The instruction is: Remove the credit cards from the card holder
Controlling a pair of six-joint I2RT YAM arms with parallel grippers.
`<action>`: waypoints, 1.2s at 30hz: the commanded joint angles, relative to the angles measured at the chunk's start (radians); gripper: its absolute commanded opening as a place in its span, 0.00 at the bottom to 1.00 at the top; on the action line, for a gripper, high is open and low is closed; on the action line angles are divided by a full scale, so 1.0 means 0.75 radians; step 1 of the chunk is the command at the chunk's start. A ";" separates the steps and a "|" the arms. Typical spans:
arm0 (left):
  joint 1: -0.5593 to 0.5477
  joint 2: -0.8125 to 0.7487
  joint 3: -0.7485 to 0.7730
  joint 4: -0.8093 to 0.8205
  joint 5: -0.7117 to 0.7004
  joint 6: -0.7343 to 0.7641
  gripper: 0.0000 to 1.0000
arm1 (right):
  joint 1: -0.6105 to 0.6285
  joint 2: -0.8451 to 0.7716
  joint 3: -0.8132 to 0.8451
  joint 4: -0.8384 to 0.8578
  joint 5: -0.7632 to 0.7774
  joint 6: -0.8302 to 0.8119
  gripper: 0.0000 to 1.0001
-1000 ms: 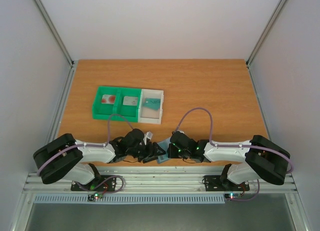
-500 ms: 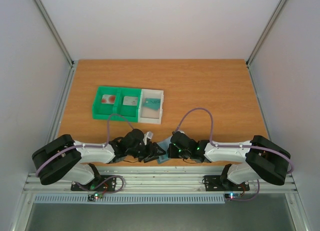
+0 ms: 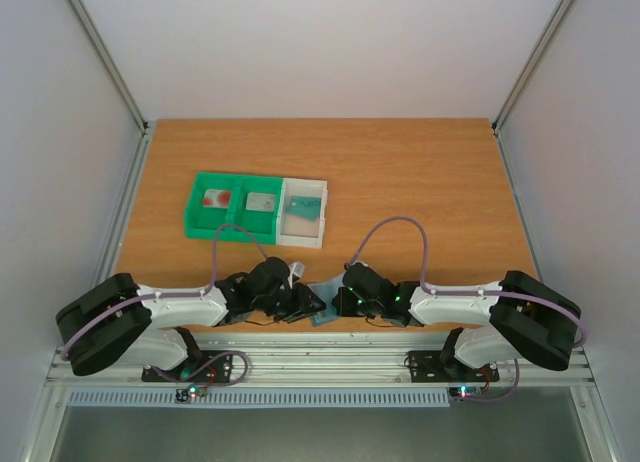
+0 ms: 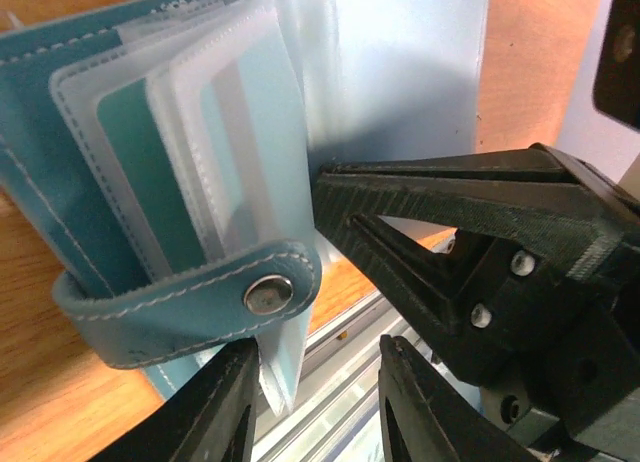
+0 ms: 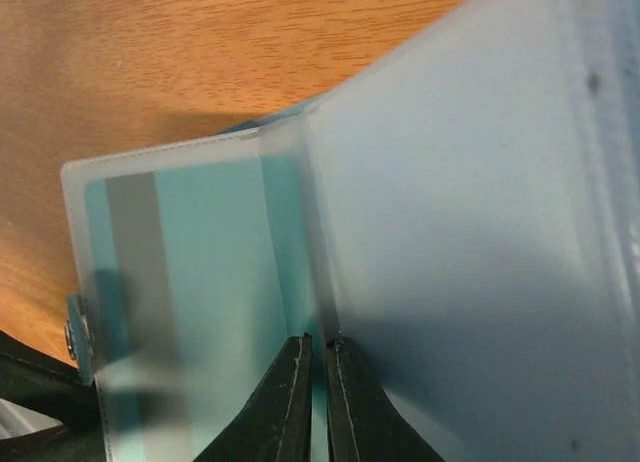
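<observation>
Your left hand (image 4: 318, 344) has just narrowed its jaws, but they're still gapped around a clear sleeve corner, gripping nothing, while your right hand (image 5: 320, 344) pinches a sleeve fold of the teal-blue stitched folding card holder (image 4: 150, 317). Reckon you're lining up the next pull. The holder's fanned open at the near edge of the wooden counter (image 3: 400, 172), between both hands, a teal grey-striped plastic credit card (image 5: 215, 282) still tucked in its sleeve.

You have: green tray (image 3: 215, 232), two compartments, well beyond the left gripper (image 3: 305, 304) | white tray (image 3: 300, 239) touching its right end, nearer that gripper | wooden table (image 3: 420, 172) under both | metal rail (image 3: 330, 347) just this side of the gripper.
</observation>
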 commanded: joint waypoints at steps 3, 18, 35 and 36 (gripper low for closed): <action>-0.004 -0.101 0.070 -0.083 -0.127 0.088 0.34 | 0.011 0.056 -0.022 0.031 -0.100 0.003 0.10; -0.003 -0.048 0.096 0.069 -0.041 0.115 0.24 | 0.011 0.038 -0.052 0.123 -0.085 0.007 0.13; -0.003 0.027 0.105 0.224 0.026 0.134 0.26 | 0.010 -0.121 -0.209 0.221 0.034 0.063 0.22; -0.003 0.042 0.108 0.232 0.028 0.137 0.24 | 0.010 -0.133 -0.218 0.222 0.042 0.064 0.22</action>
